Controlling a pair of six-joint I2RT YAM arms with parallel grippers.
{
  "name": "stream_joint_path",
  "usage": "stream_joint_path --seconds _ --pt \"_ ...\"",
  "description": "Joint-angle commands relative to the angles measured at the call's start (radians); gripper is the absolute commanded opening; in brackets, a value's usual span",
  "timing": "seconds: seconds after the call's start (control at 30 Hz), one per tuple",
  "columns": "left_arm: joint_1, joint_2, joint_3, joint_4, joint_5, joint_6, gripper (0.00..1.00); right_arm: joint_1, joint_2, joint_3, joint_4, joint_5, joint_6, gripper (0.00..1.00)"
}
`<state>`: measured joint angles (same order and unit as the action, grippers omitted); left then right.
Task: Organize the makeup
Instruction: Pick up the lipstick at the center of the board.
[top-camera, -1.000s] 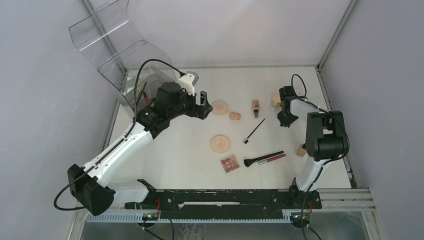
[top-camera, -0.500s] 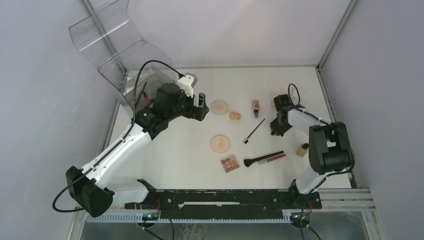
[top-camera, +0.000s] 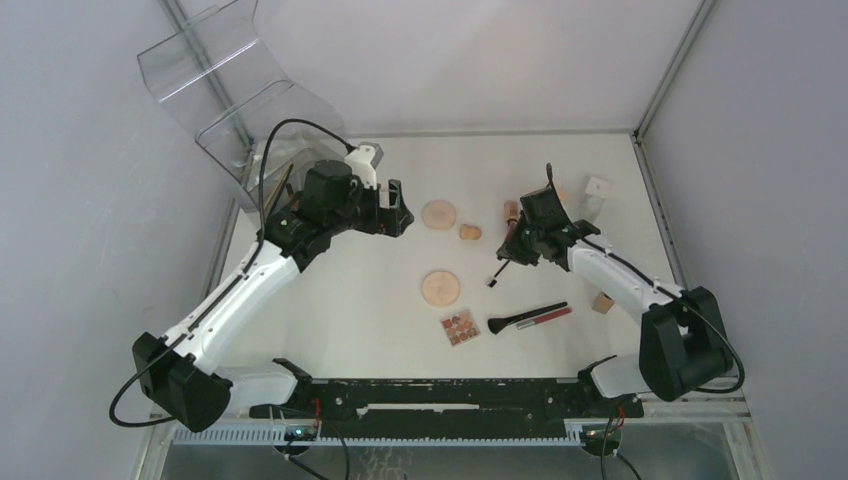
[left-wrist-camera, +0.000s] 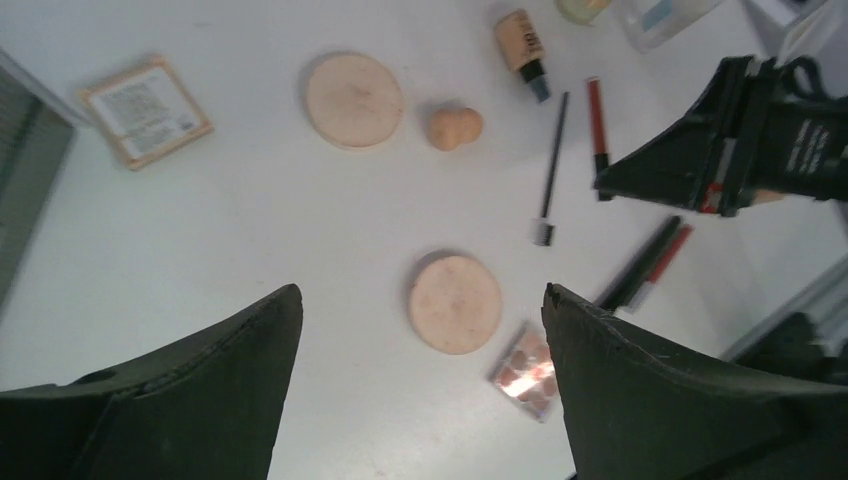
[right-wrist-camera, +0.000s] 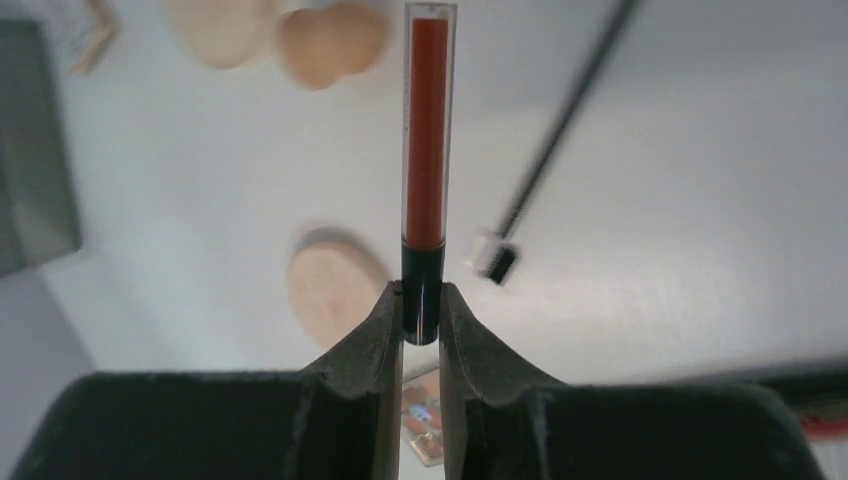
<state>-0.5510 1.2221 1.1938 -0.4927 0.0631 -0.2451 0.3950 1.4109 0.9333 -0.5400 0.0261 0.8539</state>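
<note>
My right gripper (right-wrist-camera: 422, 300) is shut on the black cap of a clear tube filled with red (right-wrist-camera: 427, 130). It holds the tube above the table near a thin black brush (top-camera: 507, 266) and a tan bottle (left-wrist-camera: 522, 45). My left gripper (left-wrist-camera: 420, 290) hangs open and empty over the table, left of a back powder disc (top-camera: 439, 214). A second disc (top-camera: 440, 288), a beige sponge (top-camera: 470, 232), a square palette (top-camera: 460, 327), a thick black brush (top-camera: 525, 318) and a red pencil (top-camera: 552, 315) lie in the middle.
The clear tiered organizer (top-camera: 230, 110) stands at the back left, with a few items by its base. A tan square box (left-wrist-camera: 145, 110) lies near it. A clear bottle with a white cap (top-camera: 596, 189) and another tan bottle sit on the right side.
The right arm has swung left from the right side to the middle, its gripper now over the thin brush. The left gripper has drifted slightly left.
</note>
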Motion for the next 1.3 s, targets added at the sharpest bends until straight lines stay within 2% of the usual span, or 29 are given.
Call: stream_joint_path --seconds 0.0,0.1,0.27,0.67,0.77,0.83,1.1,1.13,1.2,1.23,1.27 --pt "0.036 0.024 0.012 0.084 0.244 -0.186 0.91 0.038 -0.108 -0.056 0.301 -0.250 -0.227 0.00" --pt "0.036 0.051 -0.066 0.236 0.359 -0.319 0.89 0.067 -0.142 -0.093 0.428 -0.372 -0.279 0.00" --pt "0.033 0.112 -0.121 0.404 0.421 -0.464 0.88 0.119 -0.145 -0.094 0.522 -0.523 -0.338 0.00" --pt "-0.034 0.233 -0.120 0.458 0.405 -0.493 0.74 0.153 -0.142 -0.094 0.567 -0.561 -0.361 0.00" --pt "-0.041 0.253 -0.128 0.483 0.401 -0.512 0.66 0.157 -0.141 -0.094 0.570 -0.563 -0.356 0.00" --pt "-0.040 0.256 -0.141 0.506 0.392 -0.526 0.56 0.159 -0.140 -0.093 0.569 -0.563 -0.358 0.00" --pt "-0.042 0.272 -0.137 0.504 0.384 -0.525 0.03 0.160 -0.148 -0.094 0.551 -0.533 -0.357 0.00" --pt "-0.040 0.267 -0.125 0.484 0.373 -0.502 0.01 0.160 -0.151 -0.094 0.547 -0.519 -0.353 0.10" --pt "-0.035 0.260 -0.074 0.386 0.337 -0.404 0.00 0.160 -0.165 -0.094 0.529 -0.474 -0.343 0.45" --pt "-0.029 0.258 -0.032 0.280 0.309 -0.334 0.00 0.160 -0.176 -0.094 0.519 -0.450 -0.342 0.57" --pt "-0.019 0.257 0.015 0.188 0.267 -0.257 0.00 0.160 -0.191 -0.094 0.507 -0.423 -0.342 0.64"
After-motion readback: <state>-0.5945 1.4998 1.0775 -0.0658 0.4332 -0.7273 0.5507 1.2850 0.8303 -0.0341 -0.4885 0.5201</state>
